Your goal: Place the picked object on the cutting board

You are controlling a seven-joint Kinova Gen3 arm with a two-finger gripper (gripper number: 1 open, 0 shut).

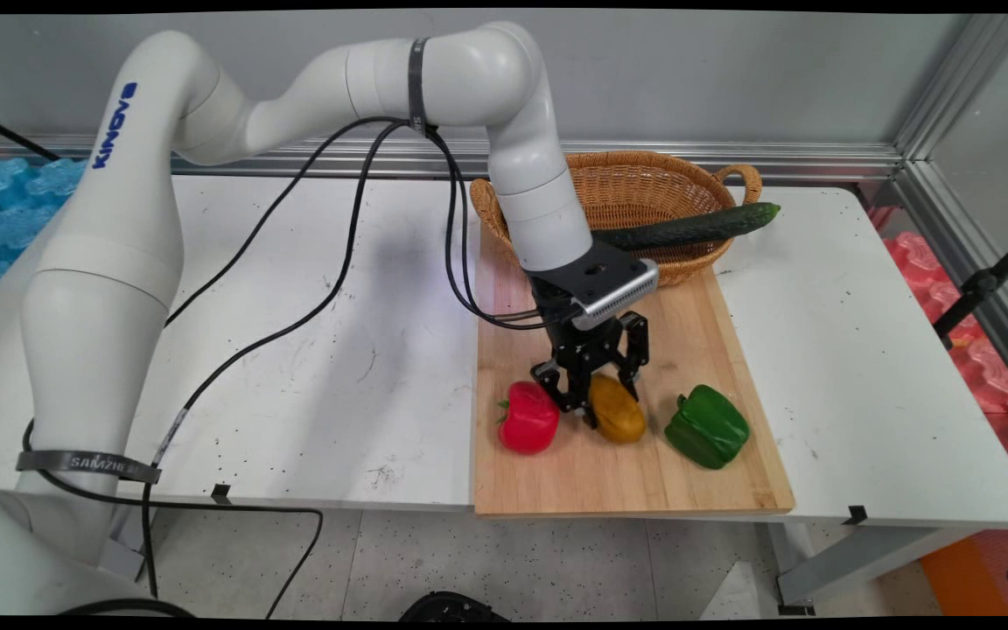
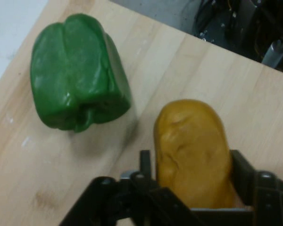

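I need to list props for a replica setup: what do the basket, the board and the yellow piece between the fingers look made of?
Basket: woven wicker or rattan, tan, matte, with the weave visible.
Board: pale wood, possibly bamboo, with lengthwise grain strips and a smooth finish.
Yellow piece: likely moulded plastic or rubber, with a dull ochre skin and soft dents; real produce cannot be ruled out. The gripper straddles it.

Two peppers: one red pepper [image 1: 528,418], one green pepper [image 1: 707,426] [image 2: 78,77]. One yellow potato-like piece. One cucumber [image 1: 688,227]. One basket [image 1: 635,188]. One wooden board [image 1: 609,481]. One worktop [image 1: 311,332].
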